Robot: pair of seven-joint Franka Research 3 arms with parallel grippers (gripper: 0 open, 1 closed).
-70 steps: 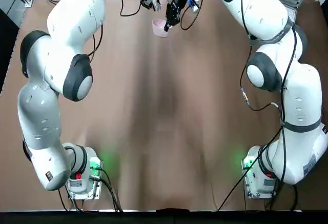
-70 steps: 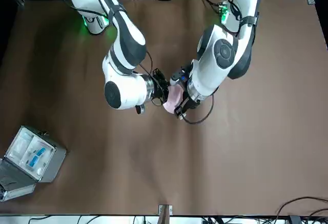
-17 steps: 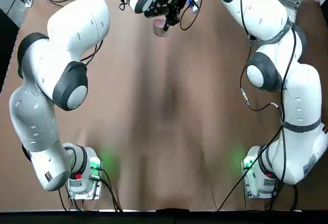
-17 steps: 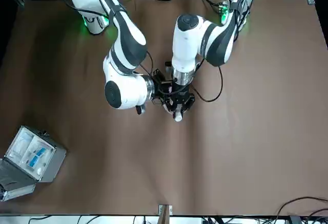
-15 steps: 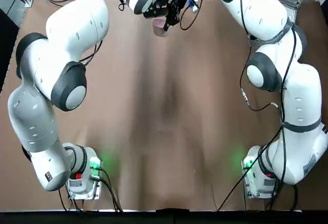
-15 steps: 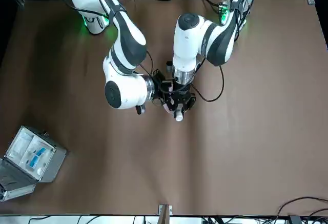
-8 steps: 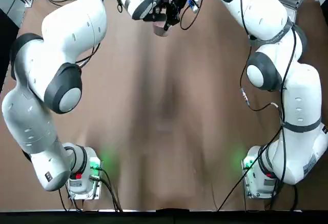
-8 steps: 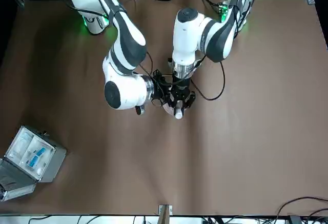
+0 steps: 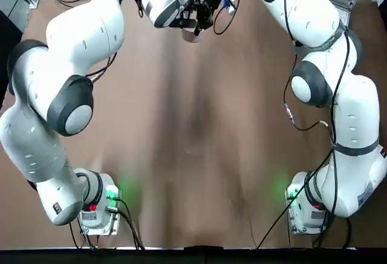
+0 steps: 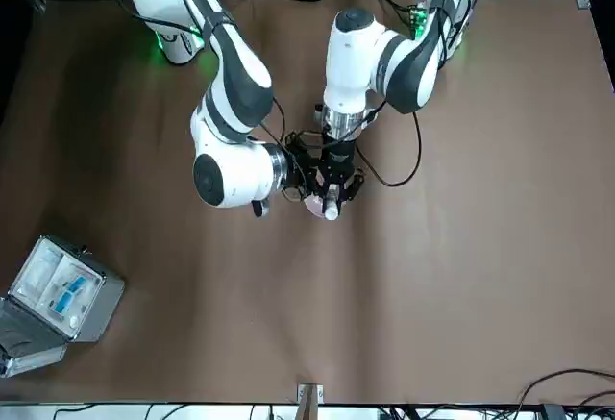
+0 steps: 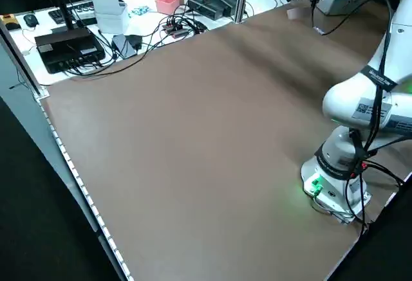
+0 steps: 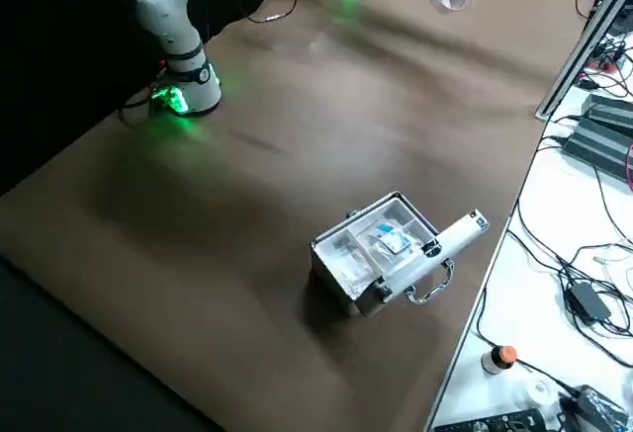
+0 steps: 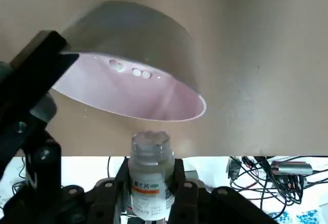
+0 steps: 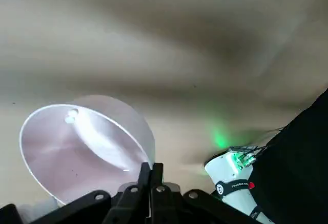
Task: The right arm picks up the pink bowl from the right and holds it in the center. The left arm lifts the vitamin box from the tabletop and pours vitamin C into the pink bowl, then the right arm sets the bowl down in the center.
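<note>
Front view, left to right. Lower left of frame: grey case (image 10: 60, 295) lying open on the brown counter (image 10: 461, 276), blue-white contents visible, well apart from both arms. Centre-left: right arm (image 10: 231, 103) reaches in from the upper left, its fingers (image 10: 306, 185) clamped on the rim of the pink bowl (image 10: 316, 205); bowl held off the counter and tilted, only its pink edge showing below the two grippers. Right wrist view confirms: fingers (image 14: 150, 180) pinched together on the bowl's rim, a few small white tablets (image 14: 70, 115) lying inside the bowl (image 14: 77, 147). Centre: left arm (image 10: 370, 50) comes down from the upper right, wrist pointing toward the bowl, its fingers (image 10: 332, 194) gripping the vitamin bottle (image 10: 332, 210). Left wrist view: bottle (image 13: 149, 175) is white with an orange label band, held between the two fingers (image 13: 150, 183), its open mouth aimed at the bowl's (image 13: 134, 88) whitish-pink inside, where three tablets (image 13: 132, 70) rest near the far rim. Top view: both grippers meet at the upper centre of the frame, bowl (image 9: 191, 34) just below them.
</note>
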